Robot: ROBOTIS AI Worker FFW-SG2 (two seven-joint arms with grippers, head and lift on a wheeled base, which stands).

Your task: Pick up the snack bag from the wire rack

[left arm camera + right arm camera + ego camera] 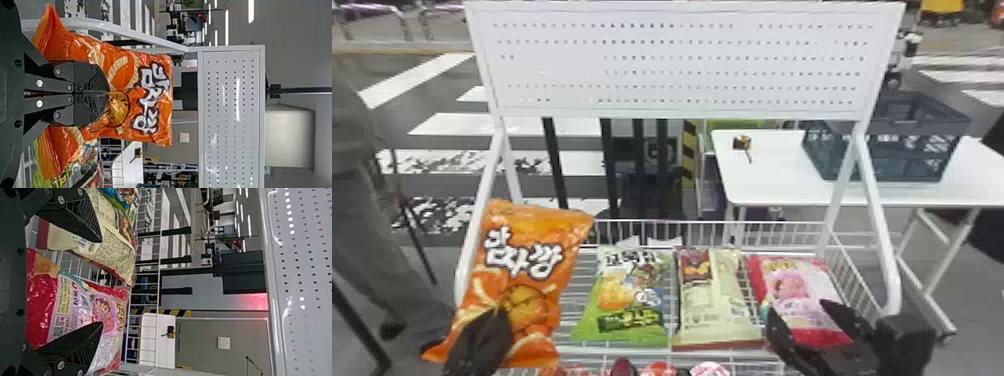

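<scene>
The left gripper (489,327) is black, its fingers (94,78) rounded at the ends and scored with fine ridges; just behind them, grey-black linkage bars (53,85) carry bright round screws (39,103); further back, a broad black palm plate (8,98) has dark round holes; the right gripper (798,307) is black too, with wedge-shaped fingers (80,217), ribbed inner faces; beside it, a blocky black housing (907,342)

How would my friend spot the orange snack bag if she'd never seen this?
Find the white board full of holes, then look below its left side. The left gripper pinches the snack bag there. It's bright orange; the next bag is partly green.
</scene>
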